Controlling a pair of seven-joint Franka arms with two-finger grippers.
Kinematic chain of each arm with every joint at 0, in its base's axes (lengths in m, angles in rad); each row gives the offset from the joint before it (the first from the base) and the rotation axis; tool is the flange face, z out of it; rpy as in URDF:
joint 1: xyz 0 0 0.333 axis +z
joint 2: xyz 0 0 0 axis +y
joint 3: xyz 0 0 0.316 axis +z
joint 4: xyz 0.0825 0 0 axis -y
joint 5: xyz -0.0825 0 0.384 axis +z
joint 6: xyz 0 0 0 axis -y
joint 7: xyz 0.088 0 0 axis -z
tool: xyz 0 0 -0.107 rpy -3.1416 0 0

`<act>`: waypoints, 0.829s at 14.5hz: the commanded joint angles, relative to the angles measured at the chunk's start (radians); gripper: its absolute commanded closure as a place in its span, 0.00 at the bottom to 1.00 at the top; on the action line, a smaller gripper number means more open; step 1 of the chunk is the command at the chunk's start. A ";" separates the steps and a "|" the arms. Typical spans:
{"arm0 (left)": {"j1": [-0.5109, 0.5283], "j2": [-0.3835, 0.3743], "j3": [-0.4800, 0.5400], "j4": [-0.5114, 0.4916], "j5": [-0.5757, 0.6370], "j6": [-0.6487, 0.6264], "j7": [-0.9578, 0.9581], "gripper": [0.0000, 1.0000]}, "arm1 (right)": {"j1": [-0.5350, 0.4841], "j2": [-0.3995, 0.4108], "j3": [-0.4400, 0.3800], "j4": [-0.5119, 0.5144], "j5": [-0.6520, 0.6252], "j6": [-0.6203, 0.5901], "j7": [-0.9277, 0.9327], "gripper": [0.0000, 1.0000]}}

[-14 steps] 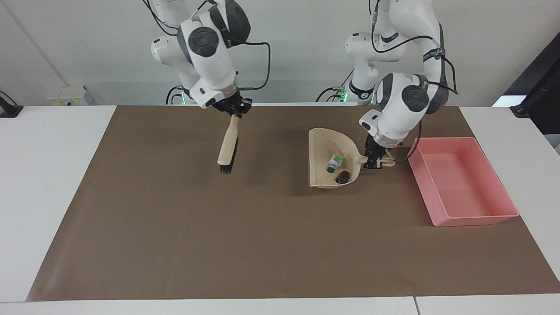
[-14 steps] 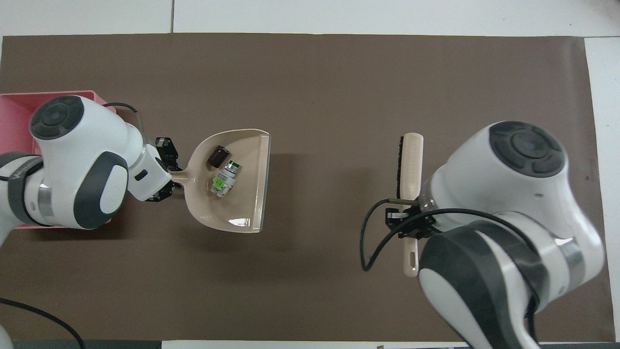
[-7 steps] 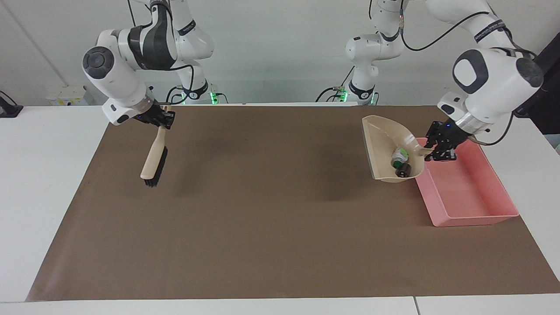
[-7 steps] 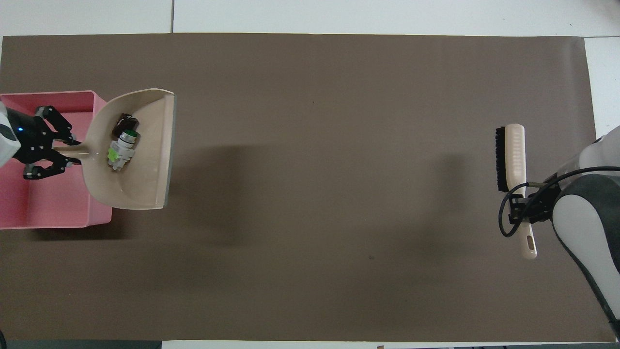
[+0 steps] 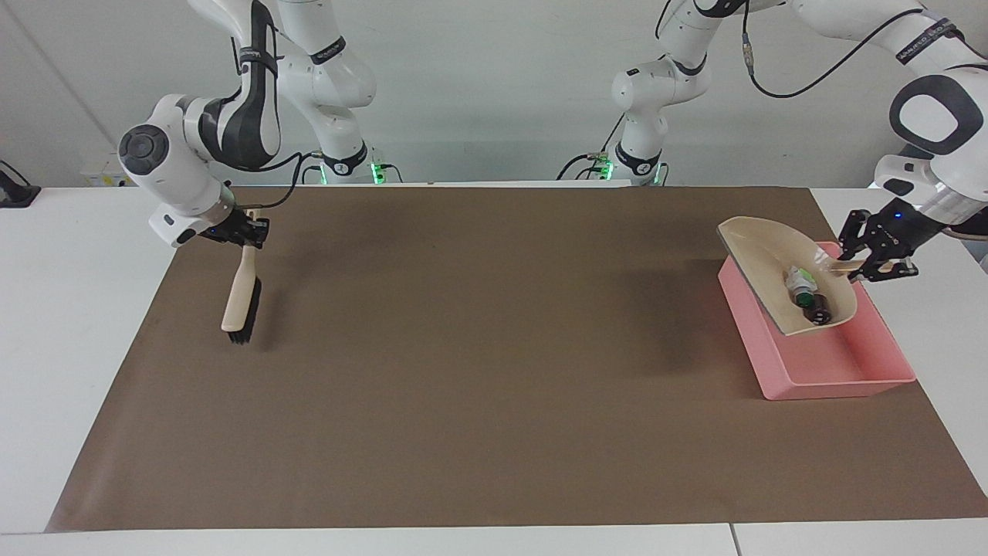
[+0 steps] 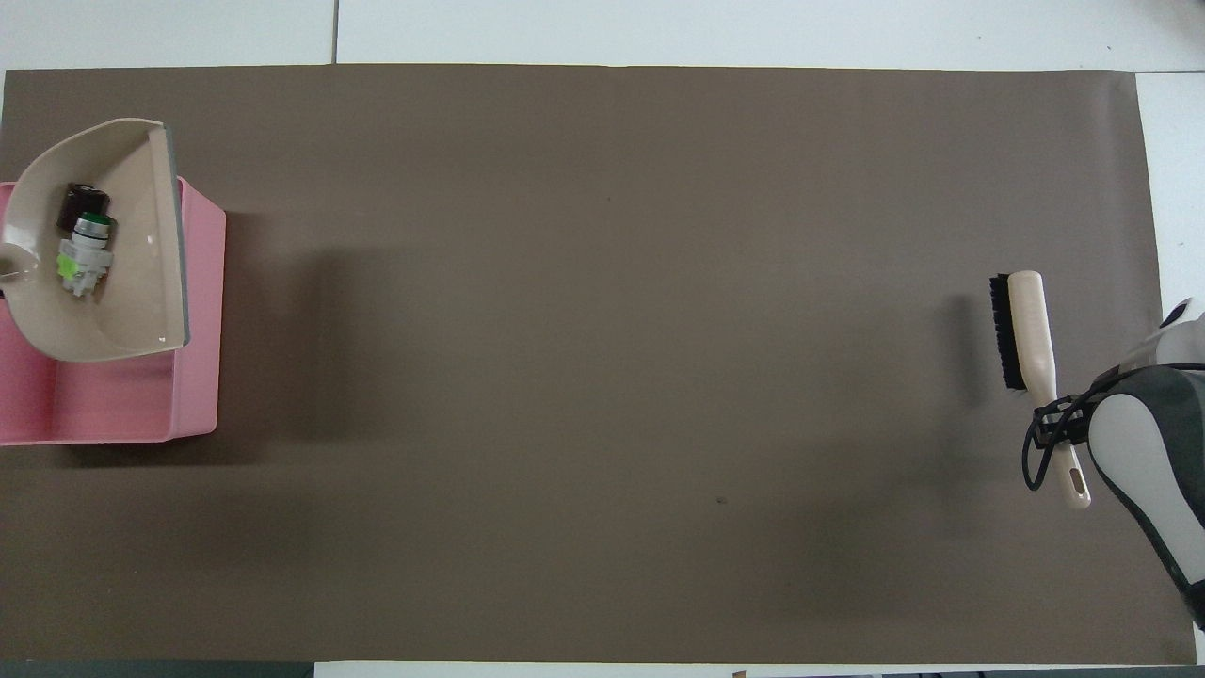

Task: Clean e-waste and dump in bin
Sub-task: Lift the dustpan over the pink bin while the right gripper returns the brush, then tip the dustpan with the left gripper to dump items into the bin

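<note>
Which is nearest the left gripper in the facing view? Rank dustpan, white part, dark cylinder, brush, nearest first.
From the left gripper:
1. Dustpan, held by its handle over the pink bin.
2. White part, in the dustpan.
3. Dark cylinder, beside it.
4. Brush, in the right gripper.

2 parts (image 5: 803,287) in dustpan (image 5: 760,251) (over bin (image 5: 837,369)).

The dustpan (image 5: 764,259) looks like smooth beige plastic with a bit of sheen on the inside, and so does the brush (image 5: 239,293) handle; its bristles are matt black. The bin (image 5: 834,367) is smooth pink plastic, kinda satin. The mat (image 5: 478,371) is flat matt brown, paper-like. The table (image 5: 77,309) is plain smooth white.
</note>
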 commanded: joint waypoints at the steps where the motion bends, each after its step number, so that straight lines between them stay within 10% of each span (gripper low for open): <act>1: -0.001 0.052 0.014 0.097 0.113 0.024 0.000 1.00 | -0.045 0.010 0.016 -0.031 -0.017 0.048 -0.037 1.00; 12: -0.056 0.035 0.014 -0.012 0.746 0.266 -0.150 1.00 | -0.074 -0.001 0.016 -0.115 -0.017 0.123 -0.119 0.93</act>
